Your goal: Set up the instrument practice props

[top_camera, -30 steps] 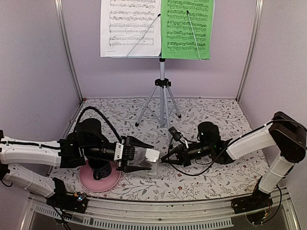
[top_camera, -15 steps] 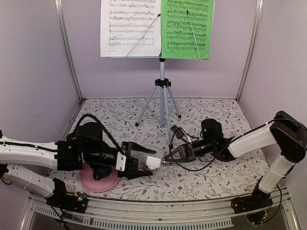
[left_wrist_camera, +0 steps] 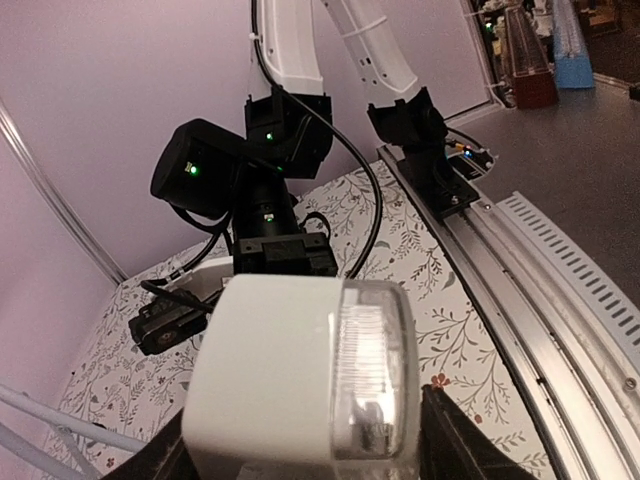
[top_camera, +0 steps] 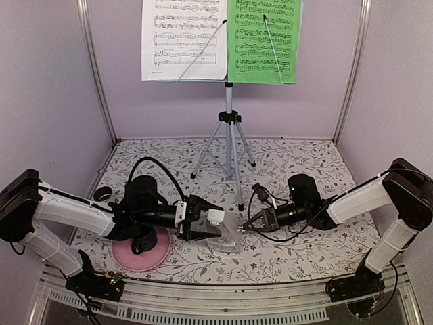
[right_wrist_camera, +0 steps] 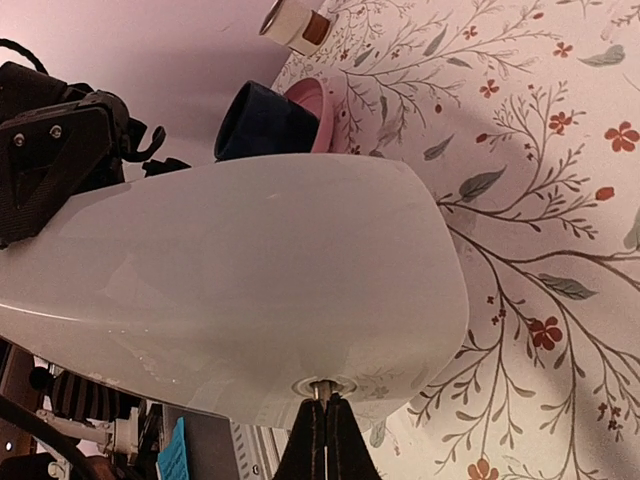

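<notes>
Metronome first: low in the centre of the top view, the small white pyramid metronome (top_camera: 216, 220) is held upright in the left gripper (top_camera: 205, 228). The jaws clasp its narrow white top from both sides, and its clear front cover (right_wrist_camera: 250, 290) points toward the right of the frame. The right gripper (top_camera: 245, 227) meets it there with fingers pressed together. In the right wrist view their tips sit at a little metal stud (right_wrist_camera: 320, 388) on the white side of the body, though we cannot tell whether they pinch it or merely touch it.

We judge the metronome a light, hard plastic shell. It should be stiff under the jaws but smooth and tapered, so a grip near the tip could squeeze off. The flat sides of the base would be a surer place to hold. The cover looks thin and may pop loose, so we would pull gently.

At lower left, under the left arm, the pink plate (top_camera: 152, 257) carries the dark mug (right_wrist_camera: 262, 120). A small beige cup (top_camera: 103, 194) stands further back at the left edge. Beyond, mid-frame, the music stand (top_camera: 229, 122) rises on its silver tripod. At the top, the white sheet of music (top_camera: 184, 37) and the green sheet of music (top_camera: 264, 37) hang side by side, light and floppy.
</notes>
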Robot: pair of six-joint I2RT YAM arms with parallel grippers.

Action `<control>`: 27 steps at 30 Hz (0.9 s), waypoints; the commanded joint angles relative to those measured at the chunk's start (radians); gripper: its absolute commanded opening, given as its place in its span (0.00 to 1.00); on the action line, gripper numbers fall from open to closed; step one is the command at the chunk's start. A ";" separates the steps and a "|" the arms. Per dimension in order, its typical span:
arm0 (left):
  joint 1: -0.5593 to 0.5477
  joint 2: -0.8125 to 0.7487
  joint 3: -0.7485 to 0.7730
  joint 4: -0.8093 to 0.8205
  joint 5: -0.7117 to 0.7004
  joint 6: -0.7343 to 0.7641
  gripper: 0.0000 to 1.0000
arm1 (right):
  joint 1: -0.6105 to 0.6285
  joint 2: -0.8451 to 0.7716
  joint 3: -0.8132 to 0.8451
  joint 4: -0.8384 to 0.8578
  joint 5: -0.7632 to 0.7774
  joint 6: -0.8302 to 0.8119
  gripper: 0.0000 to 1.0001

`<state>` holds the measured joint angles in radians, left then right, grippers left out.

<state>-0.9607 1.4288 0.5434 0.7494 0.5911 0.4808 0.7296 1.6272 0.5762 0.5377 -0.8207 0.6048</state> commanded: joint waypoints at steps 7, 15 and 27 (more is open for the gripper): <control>0.046 0.189 0.174 0.172 0.069 -0.013 0.25 | -0.024 0.072 -0.011 -0.017 0.078 -0.019 0.00; 0.083 0.278 0.247 0.138 0.140 -0.038 0.33 | -0.024 0.108 -0.034 0.009 0.089 -0.006 0.00; 0.112 0.319 0.266 0.130 0.153 -0.061 0.59 | -0.014 0.089 -0.034 0.039 0.051 0.048 0.18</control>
<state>-0.8776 1.7508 0.7757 0.7746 0.7605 0.3912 0.7002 1.7218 0.5491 0.5529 -0.7139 0.6170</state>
